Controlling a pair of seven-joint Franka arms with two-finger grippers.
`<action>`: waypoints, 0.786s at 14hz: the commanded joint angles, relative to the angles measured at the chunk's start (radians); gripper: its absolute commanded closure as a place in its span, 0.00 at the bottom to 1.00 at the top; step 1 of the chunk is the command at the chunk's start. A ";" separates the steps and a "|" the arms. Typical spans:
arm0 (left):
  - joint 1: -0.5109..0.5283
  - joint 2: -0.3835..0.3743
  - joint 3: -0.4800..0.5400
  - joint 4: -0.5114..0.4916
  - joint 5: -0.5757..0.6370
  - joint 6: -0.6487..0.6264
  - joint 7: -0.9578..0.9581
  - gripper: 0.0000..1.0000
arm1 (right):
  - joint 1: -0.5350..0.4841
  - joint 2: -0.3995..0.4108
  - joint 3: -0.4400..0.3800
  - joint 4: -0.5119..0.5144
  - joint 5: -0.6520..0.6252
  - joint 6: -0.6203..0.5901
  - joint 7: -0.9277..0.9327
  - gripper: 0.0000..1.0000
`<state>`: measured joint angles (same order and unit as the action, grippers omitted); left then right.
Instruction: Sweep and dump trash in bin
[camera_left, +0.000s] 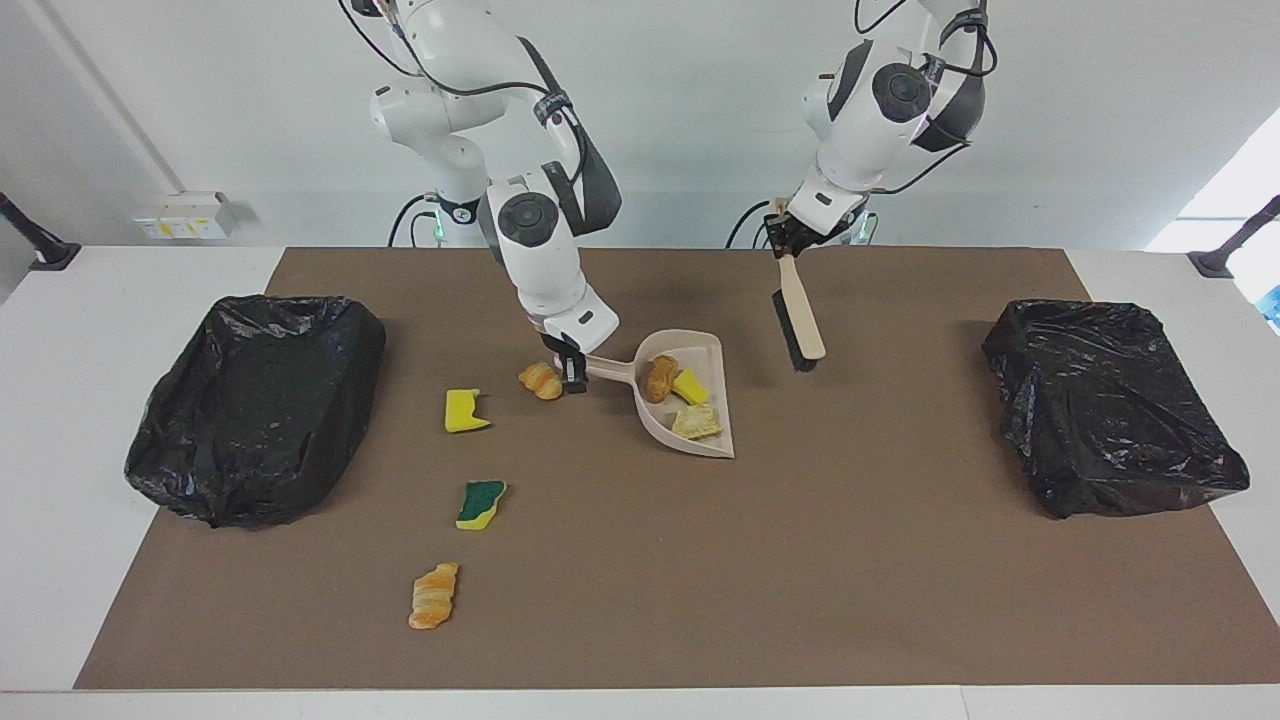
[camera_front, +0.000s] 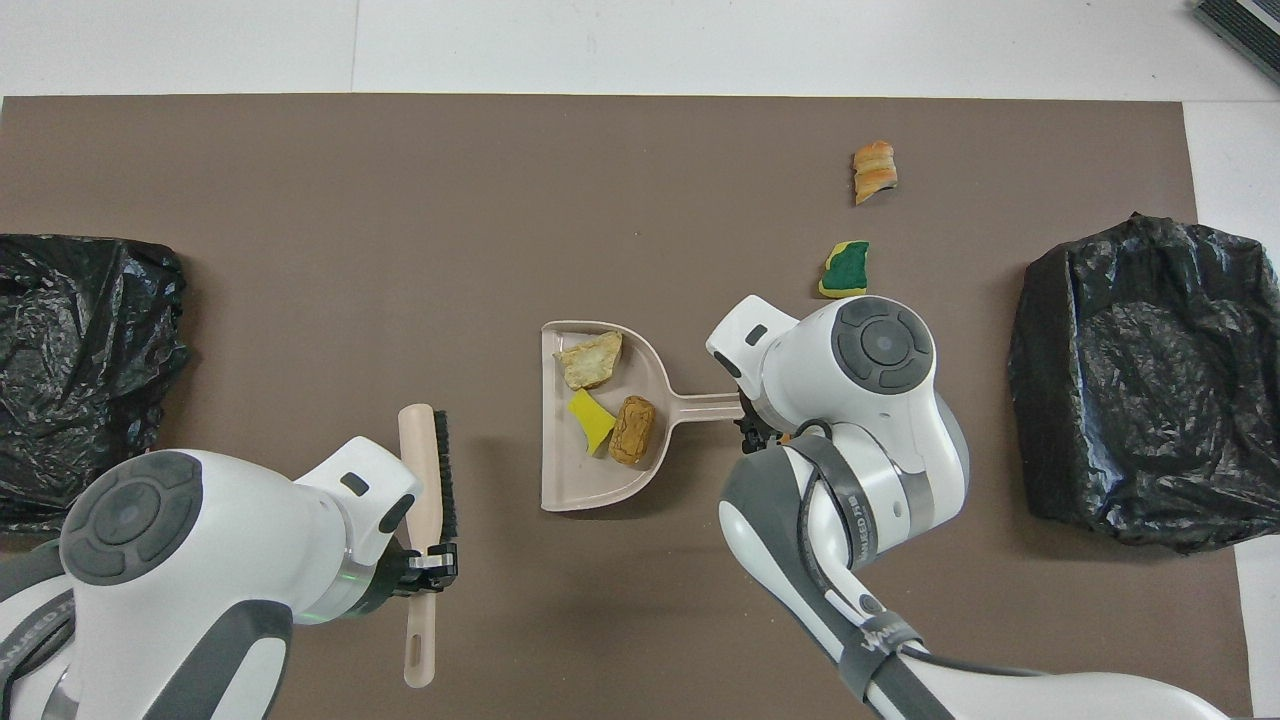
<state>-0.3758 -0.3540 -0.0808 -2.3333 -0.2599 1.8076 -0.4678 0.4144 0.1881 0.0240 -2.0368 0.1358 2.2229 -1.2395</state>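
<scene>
Now | right gripper (camera_left: 571, 375) clamped on dustpan (camera_left: 722, 384) handle, hiding croissant piece (camera_left: 540, 380) overhead | left gripper (camera_left: 783, 236) clamped on brush (camera_left: 798, 310).

Seven pieces of trash in all: three sponge chunks (camera_left: 465, 411) (camera_left: 481, 503) (camera_left: 689, 386) and four bread or croissant pieces (camera_left: 541, 380) (camera_left: 433, 595) (camera_left: 657, 378) (camera_left: 696, 422). Three of the seven lie in the one beige dustpan (camera_left: 712, 354); four lie on the brown mat (camera_left: 800, 560). There is one brush (camera_left: 797, 318), two black-lined bins (camera_left: 255, 405) (camera_left: 1112, 405), and two robot arms.
</scene>
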 joint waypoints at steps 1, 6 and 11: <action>-0.003 -0.030 0.004 -0.026 0.014 0.016 -0.009 1.00 | 0.001 -0.036 0.002 -0.039 -0.016 0.006 0.018 0.73; -0.002 -0.031 0.004 -0.026 0.014 0.016 -0.009 1.00 | 0.001 -0.036 0.002 -0.040 -0.056 0.006 0.017 0.65; -0.002 -0.030 0.004 -0.026 0.014 0.016 -0.008 1.00 | 0.001 -0.035 0.004 -0.034 -0.079 0.006 0.018 0.63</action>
<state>-0.3755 -0.3540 -0.0792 -2.3341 -0.2598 1.8081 -0.4678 0.4165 0.1811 0.0242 -2.0491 0.0834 2.2230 -1.2394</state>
